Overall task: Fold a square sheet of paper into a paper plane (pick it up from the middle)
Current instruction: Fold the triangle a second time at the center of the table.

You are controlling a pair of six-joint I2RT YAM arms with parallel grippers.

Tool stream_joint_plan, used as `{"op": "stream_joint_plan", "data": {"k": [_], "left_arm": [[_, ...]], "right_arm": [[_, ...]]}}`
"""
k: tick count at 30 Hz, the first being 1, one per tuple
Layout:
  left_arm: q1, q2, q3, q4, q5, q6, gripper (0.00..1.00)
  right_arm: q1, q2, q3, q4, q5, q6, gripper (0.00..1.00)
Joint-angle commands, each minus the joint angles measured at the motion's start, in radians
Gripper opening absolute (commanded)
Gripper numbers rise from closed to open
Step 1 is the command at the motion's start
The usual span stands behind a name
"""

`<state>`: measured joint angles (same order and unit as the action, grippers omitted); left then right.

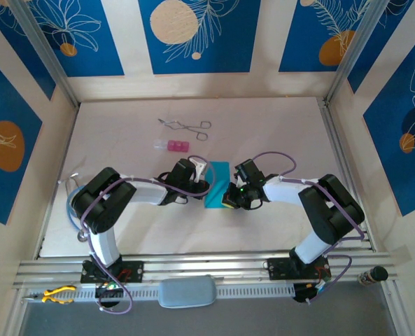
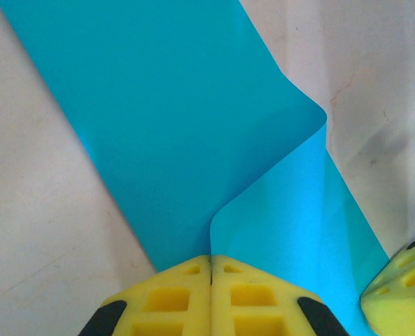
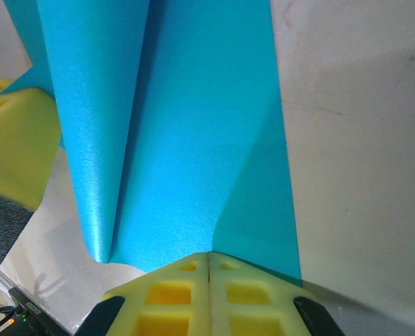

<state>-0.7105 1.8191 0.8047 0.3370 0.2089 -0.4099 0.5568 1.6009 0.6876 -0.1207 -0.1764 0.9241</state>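
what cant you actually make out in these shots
- Top view: the thin cyan-blue paper sheet is small, its side edges under the left hand and right hand, so its folds are unreadable.
- Left wrist view: the sheet's far end runs off the top frame edge.
- Right wrist view: the yellow fingers hide how deep the sheet sits between them.
- Top view: the small pink block shows no detail.

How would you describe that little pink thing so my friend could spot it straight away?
On the pale tabletop, look beyond the cyan-blue paper sheet, slightly left. The small pink block lies just short of the silver metal forceps; nothing else there is pink.
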Motion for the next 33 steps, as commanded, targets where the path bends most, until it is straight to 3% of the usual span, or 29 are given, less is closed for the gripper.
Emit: {"op": "stream_joint_plan", "data": {"k": [1, 18, 27, 33], "left_arm": [[0.016, 0.012, 0.015, 0.023, 0.016, 0.019, 0.00], [0.017, 0.031, 0.004, -0.001, 0.023, 0.005, 0.00], [0.016, 0.034, 0.005, -0.014, 0.041, 0.008, 0.00], [0.016, 0.037, 0.011, -0.018, 0.043, 0.006, 0.00]], "right_arm": [[0.005, 0.042, -0.015, -0.091, 0.036, -0.014, 0.00], [-0.009, -0.002, 0.014, -0.074, 0.004, -0.030, 0.00], [-0.045, -0.100, 0.015, 0.091, -0.063, 0.064, 0.00], [-0.061, -0.034, 0.056, 0.171, -0.122, 0.113, 0.00]]}}
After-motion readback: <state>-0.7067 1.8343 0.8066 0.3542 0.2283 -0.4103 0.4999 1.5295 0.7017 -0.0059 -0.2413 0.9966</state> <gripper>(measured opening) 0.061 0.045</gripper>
